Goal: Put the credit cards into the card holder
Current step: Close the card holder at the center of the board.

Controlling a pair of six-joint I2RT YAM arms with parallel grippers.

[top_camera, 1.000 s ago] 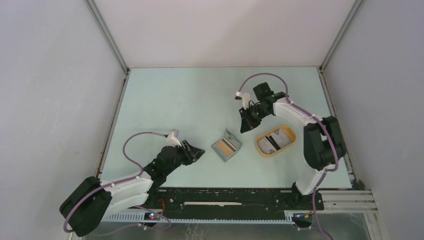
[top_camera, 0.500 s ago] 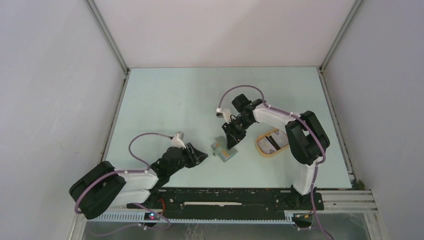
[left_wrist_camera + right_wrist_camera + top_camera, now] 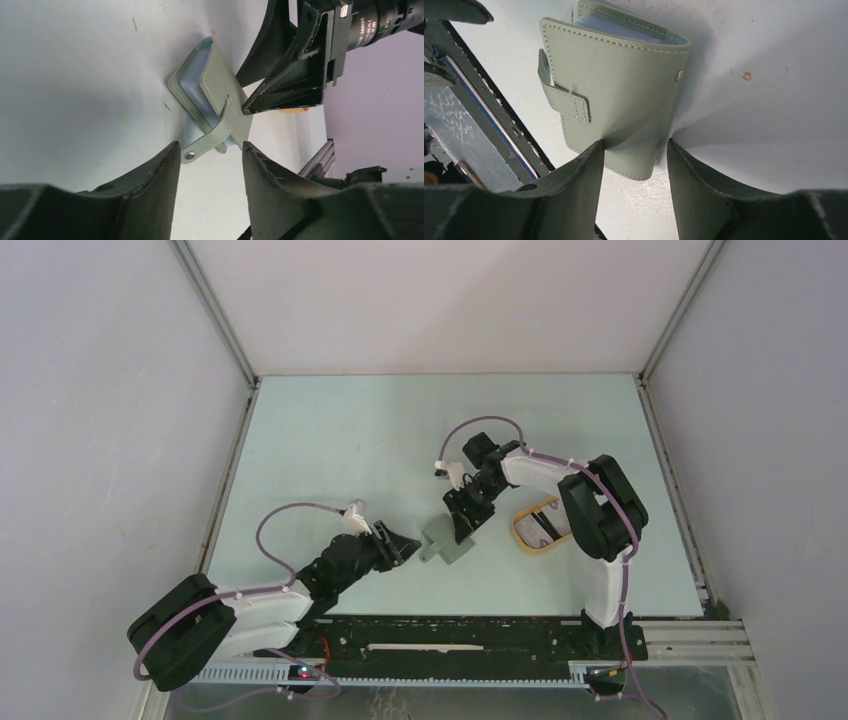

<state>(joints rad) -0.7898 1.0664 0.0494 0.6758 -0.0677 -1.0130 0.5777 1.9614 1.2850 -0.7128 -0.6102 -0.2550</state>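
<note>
At the left, near the front edge of the table (image 3: pixel 330 440), our left gripper (image 3: pixel 398 545) lies low with its jaws partly apart and holding nothing. The loose end of the strap (image 3: pixel 212 140) lies in the gap between them, unsnapped.

The card holder (image 3: pixel 452 548) lies flat just beyond, about midway along the front edge. It is folded shut, and the pale inner sleeves show only at its open side.

Our right gripper (image 3: pixel 465 518) stands over the holder's far end with its jaws apart. One finger sits above the cover, the other beside its spine, and they do not pinch it.

Further right, towards the right edge, is the tan tray (image 3: pixel 520 540), partly hidden under the right arm. What we take to be the credit cards (image 3: pixel 543 524) lie in it.

We judge the holder to be light and soft-covered. It will likely slide on this smooth table and fold shut again if only one flap is lifted. We would therefore pin one cover down with one gripper and take the strap or the free cover's edge with the other.

The cards look thin, stiff and slick. They should be taken by a short edge, probably tipped against the tray's rim.
</note>
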